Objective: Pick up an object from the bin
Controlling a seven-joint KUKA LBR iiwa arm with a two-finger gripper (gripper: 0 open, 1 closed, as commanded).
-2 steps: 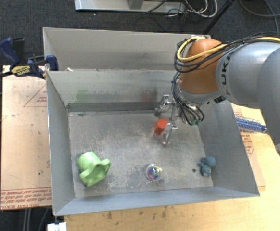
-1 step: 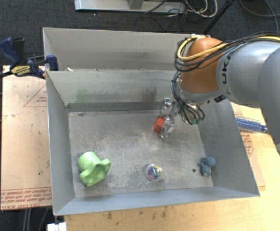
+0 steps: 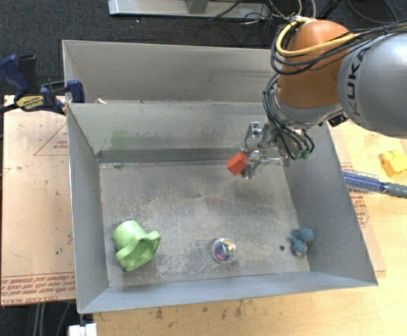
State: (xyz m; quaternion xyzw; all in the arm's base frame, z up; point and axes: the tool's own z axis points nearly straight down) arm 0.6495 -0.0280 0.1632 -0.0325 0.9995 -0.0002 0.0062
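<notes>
Gripper above the back of the bin, just right of centre, fingers pinching a small orange block; green toy near left

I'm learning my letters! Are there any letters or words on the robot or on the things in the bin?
"UK": big dark letters, turned sideways, on the grey arm. The rest of the word curves out of sight.
No writing can be made out on the orange-red block, the green thing, the shiny round thing or the blue lump.
</notes>
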